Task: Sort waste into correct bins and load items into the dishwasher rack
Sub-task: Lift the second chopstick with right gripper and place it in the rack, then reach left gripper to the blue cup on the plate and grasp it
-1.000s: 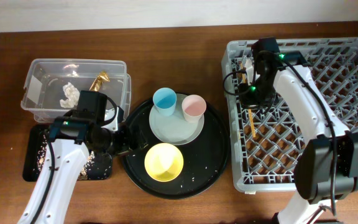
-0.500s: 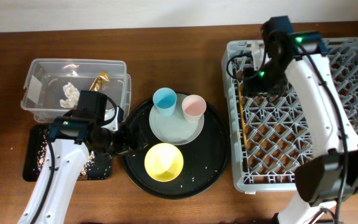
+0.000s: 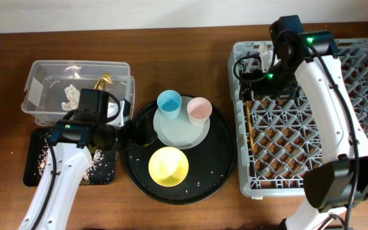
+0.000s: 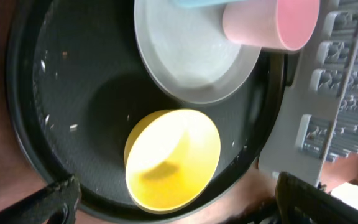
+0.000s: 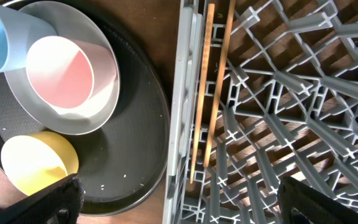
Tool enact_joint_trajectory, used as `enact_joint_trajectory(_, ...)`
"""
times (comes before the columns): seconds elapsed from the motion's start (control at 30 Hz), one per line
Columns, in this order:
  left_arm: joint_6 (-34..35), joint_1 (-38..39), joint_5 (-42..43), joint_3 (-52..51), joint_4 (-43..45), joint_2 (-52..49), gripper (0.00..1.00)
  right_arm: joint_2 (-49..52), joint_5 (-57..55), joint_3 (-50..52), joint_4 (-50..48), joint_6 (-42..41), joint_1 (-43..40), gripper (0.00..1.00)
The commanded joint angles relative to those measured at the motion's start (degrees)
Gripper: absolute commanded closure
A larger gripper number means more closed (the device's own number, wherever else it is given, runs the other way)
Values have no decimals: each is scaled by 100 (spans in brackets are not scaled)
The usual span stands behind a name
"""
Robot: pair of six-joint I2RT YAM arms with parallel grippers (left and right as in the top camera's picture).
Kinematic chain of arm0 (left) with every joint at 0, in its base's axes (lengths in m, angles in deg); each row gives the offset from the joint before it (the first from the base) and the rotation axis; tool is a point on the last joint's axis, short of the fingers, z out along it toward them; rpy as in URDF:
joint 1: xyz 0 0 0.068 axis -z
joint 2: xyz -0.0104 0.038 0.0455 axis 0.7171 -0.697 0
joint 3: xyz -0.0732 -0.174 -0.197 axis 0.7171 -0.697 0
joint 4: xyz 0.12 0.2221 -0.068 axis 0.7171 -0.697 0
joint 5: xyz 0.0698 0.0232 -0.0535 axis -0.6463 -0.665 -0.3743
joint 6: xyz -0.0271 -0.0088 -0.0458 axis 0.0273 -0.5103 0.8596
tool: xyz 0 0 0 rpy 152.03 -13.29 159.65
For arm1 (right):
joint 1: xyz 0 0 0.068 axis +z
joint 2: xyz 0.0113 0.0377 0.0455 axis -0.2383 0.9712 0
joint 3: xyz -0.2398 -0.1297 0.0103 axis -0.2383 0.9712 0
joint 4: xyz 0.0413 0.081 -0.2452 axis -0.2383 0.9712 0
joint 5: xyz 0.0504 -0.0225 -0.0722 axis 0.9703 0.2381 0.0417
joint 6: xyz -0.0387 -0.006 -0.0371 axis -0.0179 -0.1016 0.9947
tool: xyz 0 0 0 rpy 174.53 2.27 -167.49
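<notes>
Brown table (image 3: 190, 207) | left gripper (image 4: 182, 205) spread wide, nothing held; yellow bowl (image 4: 173, 158) set just ahead, nearest this arm | right gripper (image 5: 179, 202) likewise spread; chopsticks (image 5: 201, 93) laid just ahead in dishwasher rack (image 5: 291, 124), lengthwise along its wall.

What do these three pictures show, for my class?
Two robot arms work at a table. One picture looks down from above; the other two come from a camera on each wrist. The left gripper and right gripper are both open, holding nothing. A round black tray carries a yellow bowl and a plate with a blue cup and pink cup. Chopsticks lie in the grey rack. A clear tub holds a tissue and foil wrapper; a small black tray holds food scraps.
</notes>
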Motion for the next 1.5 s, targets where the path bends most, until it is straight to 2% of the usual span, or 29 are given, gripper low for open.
enact_joint_trajectory(0.0, 514, 7, 81, 52, 787, 17, 26, -28, 50, -81, 15, -35, -9, 2)
enact_joint_trajectory(0.03, 715, 7, 57, 52, 1071, 9, 43, -28, 50, -81, 15, -35, -9, 2)
enact_joint_trajectory(0.07, 876, 20, 4, 52, 1351, -7, 52, -28, 48, -81, 15, -35, -9, 2)
enact_joint_trajectory(0.1, 1128, 61, -164, 52, 1569, -44, 54, -28, 50, -81, 15, -35, -9, 2)
enact_joint_trajectory(0.17, 1679, 229, -173, 55, 1871, -225, 54, -28, 50, -81, 15, -35, -9, 2)
enact_joint_trajectory(0.23, 1725, 492, -437, 160, 2098, -439, 55, -28, 50, -81, 15, -35, -9, 2)
enact_joint_trajectory(0.4, 1718, 855, -1718, 1117, 1770, -1460, 55, -28, 50, -81, 15, -35, -9, 2)
enact_joint_trajectory(0.57, 1738, 870, -1569, 1130, 2293, -2354, 59, -28, 50, -81, 13, -37, -9, 2)
enact_joint_trajectory(0.83, 1735, 1134, -1622, 1123, 2588, -2798, 65, -28, 50, -81, 15, -35, -9, 2)
enact_joint_trajectory(0.87, 1735, 1196, -1773, 1123, 2592, -2872, 69, -28, 50, -81, 13, -37, -9, 2)
enact_joint_trajectory(0.97, 1735, 1237, -2072, 1126, 2583, -2894, 74, -28, 50, -81, 15, -35, -9, 2)
enact_joint_trajectory(1.03, 1733, 1231, -2199, 1126, 2581, -2892, 86, -28, 50, -81, 15, -35, -9, 2)
enact_joint_trajectory(1.1, 1733, 1226, -2197, 1126, 2540, -2892, 99, -28, 50, -81, 15, -35, -9, 1)
enact_joint_trajectory(1.33, 1681, 1224, -2190, 1333, 2256, -2498, 99, -28, 50, -81, 15, -37, -9, 2)
enact_joint_trajectory(1.4, 1073, 1161, -1742, 1657, 1910, -2120, 99, -28, 50, -81, 15, -35, -9, 2)
enact_joint_trajectory(1.47, 444, 907, -433, 2006, 1252, -1692, 100, -28, 50, -81, 15, -35, -9, 2)
